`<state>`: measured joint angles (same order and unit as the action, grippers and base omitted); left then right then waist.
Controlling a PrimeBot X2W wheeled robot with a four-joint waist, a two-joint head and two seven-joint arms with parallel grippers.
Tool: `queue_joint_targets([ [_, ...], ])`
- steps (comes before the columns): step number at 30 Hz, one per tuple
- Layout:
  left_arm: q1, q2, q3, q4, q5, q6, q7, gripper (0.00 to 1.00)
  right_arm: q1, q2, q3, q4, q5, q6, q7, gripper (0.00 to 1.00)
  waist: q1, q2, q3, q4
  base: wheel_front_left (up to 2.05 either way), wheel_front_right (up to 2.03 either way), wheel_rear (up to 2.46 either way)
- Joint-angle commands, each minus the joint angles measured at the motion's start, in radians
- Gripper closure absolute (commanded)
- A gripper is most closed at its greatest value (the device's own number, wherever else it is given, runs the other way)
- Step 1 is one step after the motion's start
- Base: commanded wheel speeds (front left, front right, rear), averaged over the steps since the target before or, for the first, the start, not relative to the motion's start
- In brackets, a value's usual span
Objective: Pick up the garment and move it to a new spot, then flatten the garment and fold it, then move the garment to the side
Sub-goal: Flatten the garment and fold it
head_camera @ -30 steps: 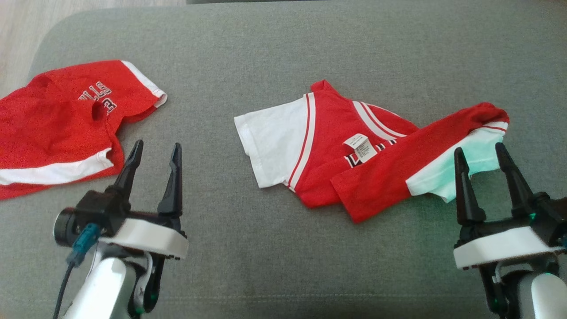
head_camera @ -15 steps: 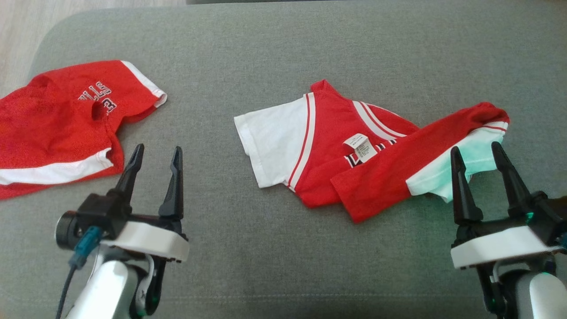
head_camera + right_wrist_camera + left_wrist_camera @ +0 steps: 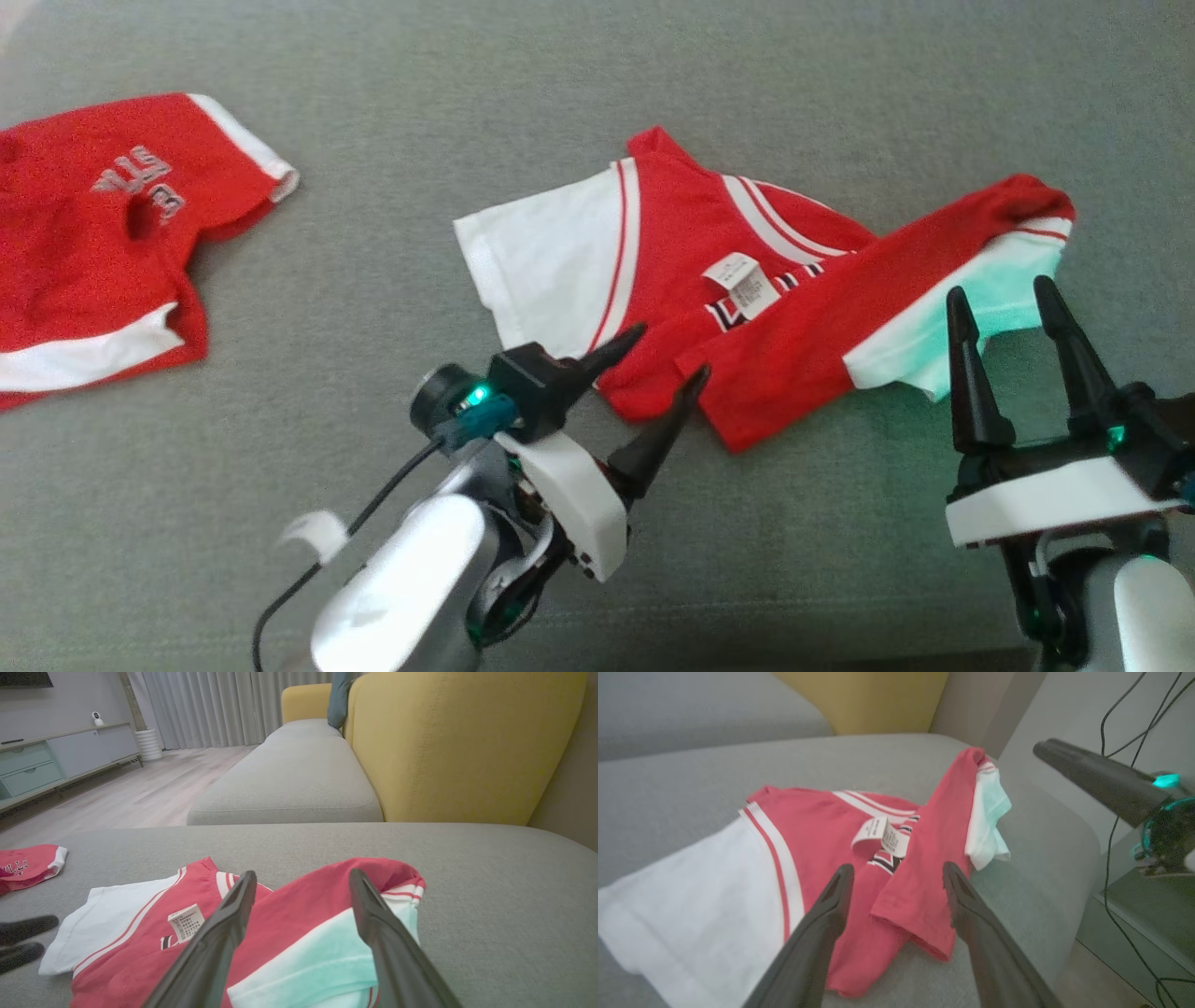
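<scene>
Beyond the right jaws stand a grey fabric sofa seat [image 3: 289, 779] and a mustard-yellow upholstered backrest [image 3: 467, 742]; to their left lies a pale wood-plank floor [image 3: 140, 798].

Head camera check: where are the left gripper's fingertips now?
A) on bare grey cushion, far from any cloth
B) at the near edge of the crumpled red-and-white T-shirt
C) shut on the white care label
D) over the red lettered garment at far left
B: the left gripper, open, has its tips at the near red hem of the red-and-white T-shirt.
</scene>
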<state>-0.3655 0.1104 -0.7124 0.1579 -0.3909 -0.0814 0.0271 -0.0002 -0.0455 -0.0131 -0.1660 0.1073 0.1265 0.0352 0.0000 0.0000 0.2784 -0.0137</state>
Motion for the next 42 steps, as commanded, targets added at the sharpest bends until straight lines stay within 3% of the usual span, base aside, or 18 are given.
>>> queue_joint_targets([
  [1, -0.036, -0.001, 0.019, -0.011, -0.011, -0.006, 0.013, 0.00, -0.028, -0.005, 0.023, -0.034, 0.009, 0.004, -0.007, 0.00, 0.0000, 0.0000, 0.020, -0.024, 0.00, 0.00, 0.00],
  [15, -0.130, -0.032, -0.014, 0.201, -0.081, -0.033, 0.031, 0.00, -0.040, -0.005, 0.009, -0.020, 0.030, 0.004, -0.025, 0.00, 0.0000, 0.0000, 0.067, -0.089, 0.00, 0.00, 0.00],
  [17, -0.138, -0.033, -0.021, 0.203, -0.084, -0.036, 0.020, 1.00, -0.040, -0.005, 0.006, -0.018, 0.035, 0.004, -0.027, 0.00, 0.0000, 0.0000, 0.068, -0.089, 0.00, 0.00, 0.00],
  [23, -0.152, -0.001, -0.020, 0.163, -0.054, -0.023, -0.036, 1.00, -0.041, -0.005, -0.002, -0.009, 0.047, 0.004, -0.033, 0.00, 0.0000, 0.0000, 0.058, -0.074, 0.00, 0.00, 0.00],
  [29, -0.187, 0.083, 0.037, 0.029, 0.056, 0.087, -0.142, 1.00, -0.034, -0.005, -0.014, 0.003, 0.057, 0.004, -0.031, 0.00, 0.0000, 0.0000, 0.034, -0.053, 0.00, 0.00, 0.00],
  [30, -0.187, 0.083, 0.037, 0.029, 0.056, 0.087, -0.142, 1.00, -0.034, -0.005, -0.014, 0.003, 0.057, 0.004, -0.031, 0.00, 0.0000, 0.0000, 0.034, -0.053, 0.00, 0.00, 0.00],
  [37, -0.230, 0.220, 0.120, -0.165, 0.199, 0.213, -0.199, 1.00, -0.022, -0.005, -0.026, 0.013, 0.075, 0.004, -0.028, 0.00, 0.0000, 0.0000, 0.007, -0.027, 0.00, 0.00, 0.00],
  [42, -0.194, 0.327, 0.143, -0.311, 0.256, 0.235, -0.192, 1.00, -0.016, -0.005, -0.034, 0.015, 0.086, 0.004, -0.024, 0.00, 0.0000, 0.0000, 0.001, -0.008, 0.00, 0.00, 0.00],
])
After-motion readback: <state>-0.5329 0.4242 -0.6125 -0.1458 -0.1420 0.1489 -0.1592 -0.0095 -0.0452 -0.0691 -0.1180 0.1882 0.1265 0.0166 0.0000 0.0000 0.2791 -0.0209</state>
